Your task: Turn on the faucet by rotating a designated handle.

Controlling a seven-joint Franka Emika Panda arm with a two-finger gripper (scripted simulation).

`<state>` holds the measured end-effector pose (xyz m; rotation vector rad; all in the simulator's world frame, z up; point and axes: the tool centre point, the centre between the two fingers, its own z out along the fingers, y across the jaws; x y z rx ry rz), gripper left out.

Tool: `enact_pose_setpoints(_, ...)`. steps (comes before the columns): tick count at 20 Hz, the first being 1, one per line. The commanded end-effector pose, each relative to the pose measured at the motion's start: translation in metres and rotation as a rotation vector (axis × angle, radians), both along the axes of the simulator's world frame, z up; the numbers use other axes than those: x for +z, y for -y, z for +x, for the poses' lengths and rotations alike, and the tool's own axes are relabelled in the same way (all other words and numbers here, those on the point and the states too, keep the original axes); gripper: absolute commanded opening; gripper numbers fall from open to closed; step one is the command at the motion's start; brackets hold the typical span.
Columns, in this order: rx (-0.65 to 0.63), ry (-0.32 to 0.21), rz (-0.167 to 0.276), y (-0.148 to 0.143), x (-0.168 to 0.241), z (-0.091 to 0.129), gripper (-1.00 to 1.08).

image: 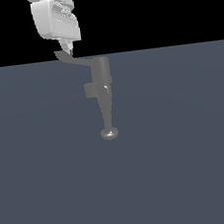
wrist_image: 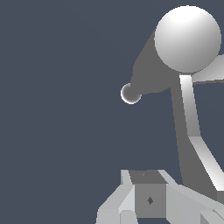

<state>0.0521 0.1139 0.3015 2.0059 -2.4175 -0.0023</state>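
Observation:
The dull grey faucet [image: 101, 75] stands upright in the middle of the exterior view, with a side block and a spout tapering down to a rounded knob [image: 109, 133]. Its thin curved handle [image: 75, 61] juts from the cylinder's top toward the exterior view's left and ends in a paddle tip. My white gripper [image: 67, 49] hangs just above that tip, touching or nearly touching it, and its fingers look shut with nothing held. In the wrist view the handle [wrist_image: 192, 118] runs as a pale strip from the faucet's domed top [wrist_image: 188, 38] to beside my gripper [wrist_image: 148, 183]; the spout knob [wrist_image: 130, 93] shows beyond.
A flat slate-grey floor [image: 190, 164] stretches around the faucet. No other objects are visible.

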Motion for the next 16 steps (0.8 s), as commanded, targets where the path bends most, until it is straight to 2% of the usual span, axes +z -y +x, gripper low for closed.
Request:
enact_pose_setpoints(1,-0.007,0.001,-0.001,0.000,-0.001,0.001,-1.00)
enact_pose_setpoints(5,-0.006,0.001,-0.001,0.000,-0.001,0.001,-1.00)
enact_pose_setpoints(16,-0.006,0.001,-0.001,-0.005,-0.001,-0.031,-1.00)
